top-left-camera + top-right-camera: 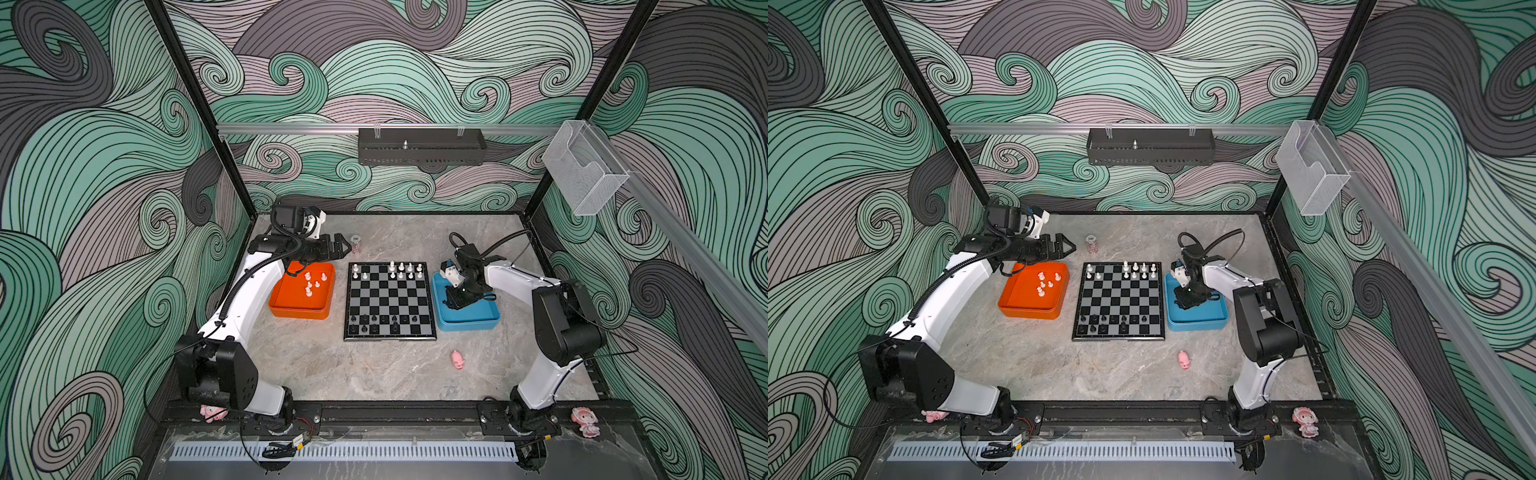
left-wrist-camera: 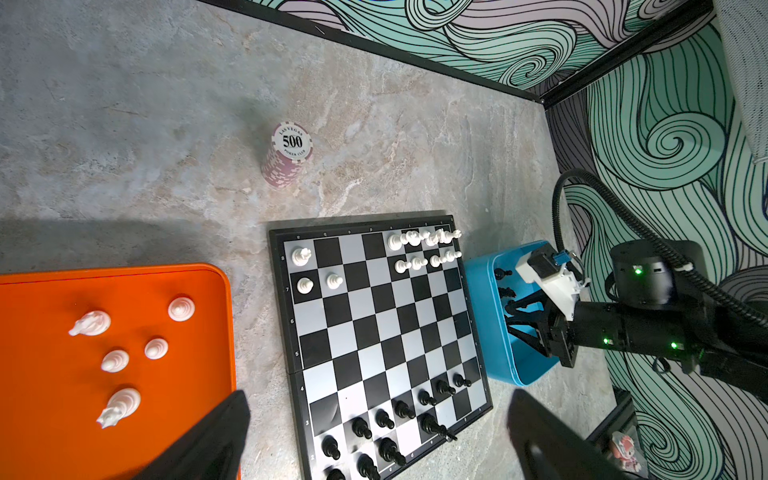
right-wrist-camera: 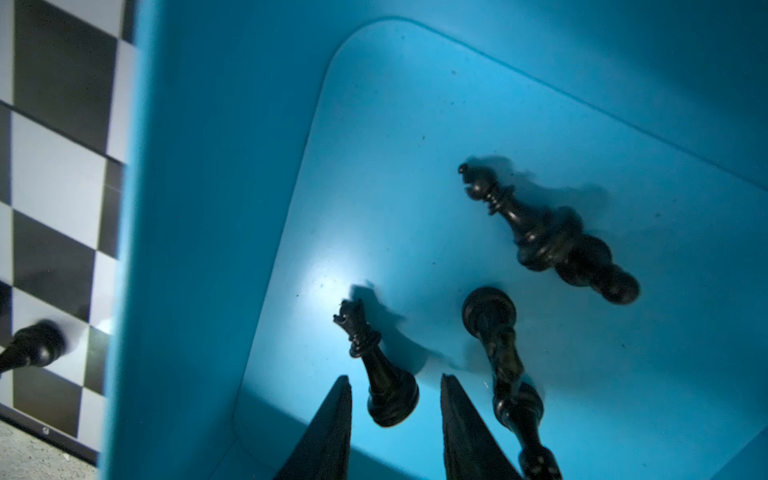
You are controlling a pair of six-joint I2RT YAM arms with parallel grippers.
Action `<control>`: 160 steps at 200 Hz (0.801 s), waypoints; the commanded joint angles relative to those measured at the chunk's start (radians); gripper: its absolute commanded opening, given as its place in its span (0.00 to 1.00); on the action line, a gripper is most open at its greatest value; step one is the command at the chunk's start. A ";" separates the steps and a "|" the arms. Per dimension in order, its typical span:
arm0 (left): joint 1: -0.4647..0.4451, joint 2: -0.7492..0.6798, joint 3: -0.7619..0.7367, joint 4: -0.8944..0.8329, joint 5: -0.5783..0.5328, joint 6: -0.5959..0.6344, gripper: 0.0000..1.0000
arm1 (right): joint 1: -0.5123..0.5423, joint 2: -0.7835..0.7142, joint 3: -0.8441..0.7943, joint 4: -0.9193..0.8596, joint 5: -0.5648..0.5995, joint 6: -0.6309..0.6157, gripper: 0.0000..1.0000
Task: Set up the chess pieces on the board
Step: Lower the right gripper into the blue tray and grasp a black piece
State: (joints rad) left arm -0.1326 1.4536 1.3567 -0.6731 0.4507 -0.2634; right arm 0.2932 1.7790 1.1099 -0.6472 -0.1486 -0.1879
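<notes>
Right wrist: right gripper (image 3: 393,376), jaws parted, straddles a fallen black piece (image 3: 371,360) near blue tray wall (image 3: 187,249).

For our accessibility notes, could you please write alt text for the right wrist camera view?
The right gripper, jaws open, reaches into a blue tray, straddling a black chess piece. More black pieces sit close by on the tray floor, and a strip of the chessboard shows beyond the tray wall.

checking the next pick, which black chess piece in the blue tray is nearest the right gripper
The crowned black chess piece lying between the jaws of the right gripper; the other black pieces lie outside them.
</notes>
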 commanded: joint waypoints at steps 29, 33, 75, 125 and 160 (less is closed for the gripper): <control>-0.005 0.001 0.017 -0.015 0.014 -0.008 0.99 | 0.003 0.017 0.022 -0.024 0.005 -0.022 0.38; -0.005 0.000 0.016 -0.015 0.014 -0.008 0.99 | 0.003 0.019 0.022 -0.024 0.005 -0.023 0.38; -0.005 -0.003 0.012 -0.014 0.014 -0.007 0.99 | 0.009 0.031 0.024 -0.027 0.013 -0.026 0.36; -0.005 -0.003 0.009 -0.013 0.016 -0.008 0.99 | 0.016 0.039 0.021 -0.018 0.017 -0.026 0.34; -0.005 -0.001 0.004 -0.009 0.017 -0.008 0.99 | 0.018 0.037 0.019 -0.013 0.019 -0.025 0.32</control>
State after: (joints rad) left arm -0.1333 1.4536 1.3567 -0.6727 0.4538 -0.2634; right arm 0.3050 1.8107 1.1110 -0.6537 -0.1398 -0.2062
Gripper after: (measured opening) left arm 0.986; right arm 0.324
